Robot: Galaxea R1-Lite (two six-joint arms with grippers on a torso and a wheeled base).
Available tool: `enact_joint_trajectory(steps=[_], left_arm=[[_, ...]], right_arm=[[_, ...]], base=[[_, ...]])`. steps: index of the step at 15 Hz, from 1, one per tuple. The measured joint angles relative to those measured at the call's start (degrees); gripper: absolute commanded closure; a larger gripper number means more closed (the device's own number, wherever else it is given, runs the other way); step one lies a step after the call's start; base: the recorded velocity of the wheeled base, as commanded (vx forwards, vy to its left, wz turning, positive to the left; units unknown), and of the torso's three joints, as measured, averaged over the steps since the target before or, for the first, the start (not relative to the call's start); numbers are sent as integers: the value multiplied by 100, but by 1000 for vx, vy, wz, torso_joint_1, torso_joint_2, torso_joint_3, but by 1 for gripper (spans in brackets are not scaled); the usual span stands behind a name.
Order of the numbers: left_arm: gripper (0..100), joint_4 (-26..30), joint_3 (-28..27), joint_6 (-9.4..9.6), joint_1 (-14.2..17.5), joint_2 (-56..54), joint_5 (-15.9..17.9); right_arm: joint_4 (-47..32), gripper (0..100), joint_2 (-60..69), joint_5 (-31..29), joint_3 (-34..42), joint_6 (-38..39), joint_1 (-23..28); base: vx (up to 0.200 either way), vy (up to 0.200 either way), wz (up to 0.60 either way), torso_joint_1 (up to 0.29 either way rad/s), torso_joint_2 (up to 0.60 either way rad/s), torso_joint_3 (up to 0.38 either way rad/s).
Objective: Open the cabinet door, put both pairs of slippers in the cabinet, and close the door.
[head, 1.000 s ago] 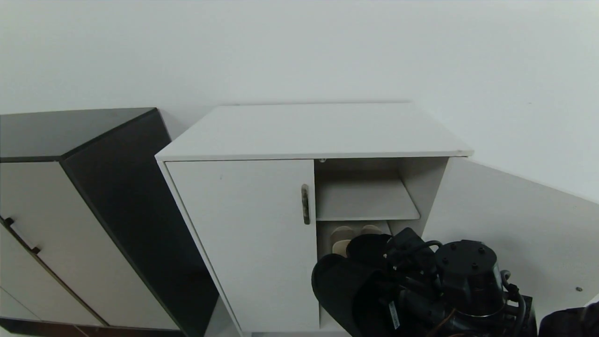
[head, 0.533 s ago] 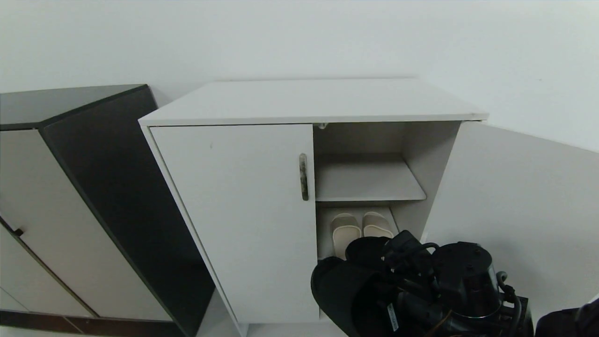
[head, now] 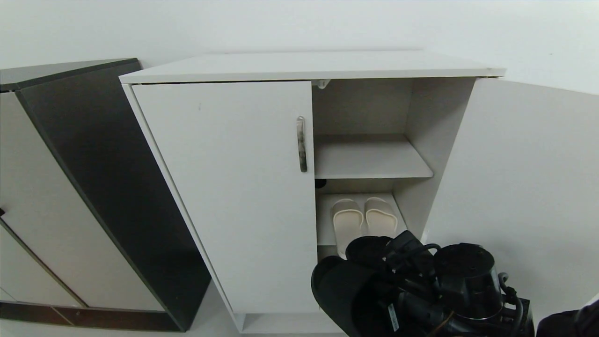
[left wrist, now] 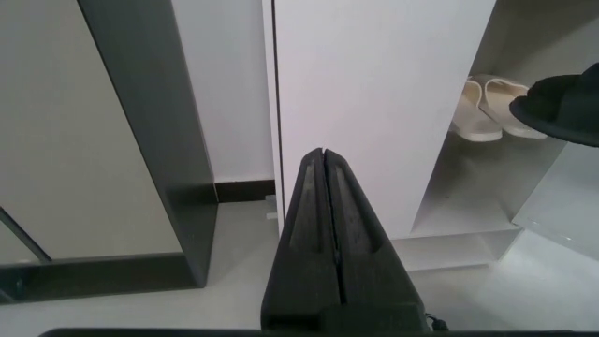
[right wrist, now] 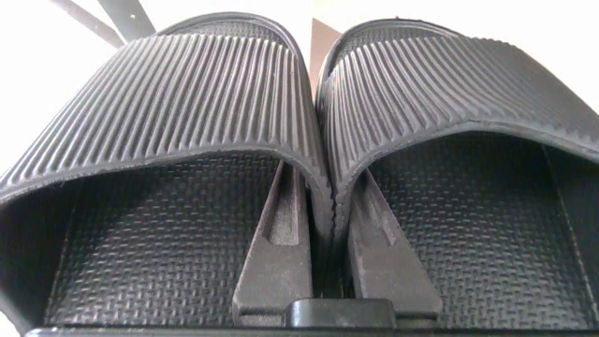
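Between the fingers of my right gripper (right wrist: pixel 323 225): the black slippers (right wrist: pixel 211 112), side by side, with one finger under each strap and the two inner strap walls pinched together.
Black slippers, position: low before the open right half of the cabinet (head: pixel 309 65). From the head view they overlap the heel of one cream slipper; I cannot tell how near they are.
Cream slippers (head: pixel 362 217): on the lower shelf (head: pixel 325 224), soles down, taking most of its visible width.
Upper shelf (head: pixel 369 161): the level above the cream pair.
Risk, collision: if I drive in low, the black pair may shove the cream pair back or catch the shelf edge.
Risk, width: the opening between the closed door (head: pixel 224 187) and the right wall looks little wider than my pair, so a skewed approach could snag a sole.
Risk, grip: only soft strap walls are clamped, so a bump could twist the pair loose.
Risk, closing: heels left overhanging would block the open door (head: pixel 524 187).
Left gripper (left wrist: pixel 323 164): fingers pressed together, holding nothing, facing the closed door.
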State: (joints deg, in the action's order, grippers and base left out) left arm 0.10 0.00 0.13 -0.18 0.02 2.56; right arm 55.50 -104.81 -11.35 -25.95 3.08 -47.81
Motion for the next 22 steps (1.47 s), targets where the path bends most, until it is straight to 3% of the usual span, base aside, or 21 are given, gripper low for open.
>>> enact_joint_trajectory(steps=[10, 13, 17, 18, 20, 22], left_arm=[[100, 0, 0, -2, 0, 0, 0], [100, 0, 0, -4, 0, 0, 0], [100, 0, 0, -4, 0, 0, 0], [100, 0, 0, -4, 0, 0, 0], [100, 0, 0, -6, 0, 0, 0], [100, 0, 0, -6, 0, 0, 0]], right_arm=[[-18, 100, -200, -202, -158, 20, 52], [-857, 100, -433, -1131, -941, 395, 85], [-3317, 100, -349, -1712, -2133, 1420, -12], [-3693, 100, -306, -2141, -2462, 1635, -80], [-4018, 100, -232, -3238, -3088, 1883, -233], [-3939, 100, -179, -3652, -3410, 1908, -315]], base=[[0, 0, 0, 0, 7, 4], [0, 0, 0, 0, 0, 0], [0, 0, 0, 0, 0, 0], [0, 0, 0, 0, 0, 0], [0, 0, 0, 0, 0, 0], [0, 0, 0, 0, 0, 0]])
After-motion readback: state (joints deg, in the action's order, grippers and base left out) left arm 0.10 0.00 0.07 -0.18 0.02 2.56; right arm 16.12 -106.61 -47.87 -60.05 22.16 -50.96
